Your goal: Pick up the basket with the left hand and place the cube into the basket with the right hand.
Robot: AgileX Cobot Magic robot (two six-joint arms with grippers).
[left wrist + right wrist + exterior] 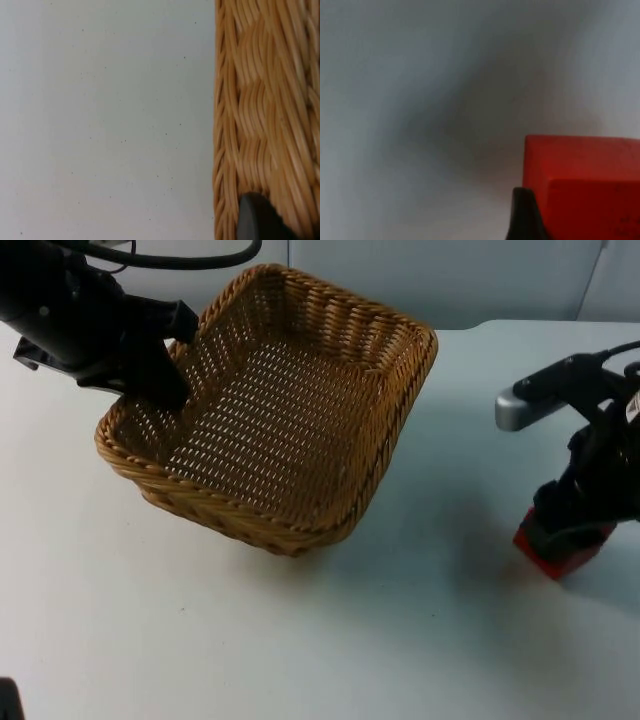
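One wicker basket [290, 430] and one red cube [560, 548] are counted on the white table [300, 640]; the basket is clamped at its 10 o'clock rim by the left gripper [165, 365] and appears tilted, seemingly lifted. At 3 o'clock, well apart, the cube is gripped by the right gripper [570, 520]; nothing lies between them, and faint marks on the cube cannot be read.

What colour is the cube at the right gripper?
Red; the cube shows best in the right wrist view.

basket [265, 115] – woven wall beside white table [105, 120] | black fingertip [257, 220] – on the weave
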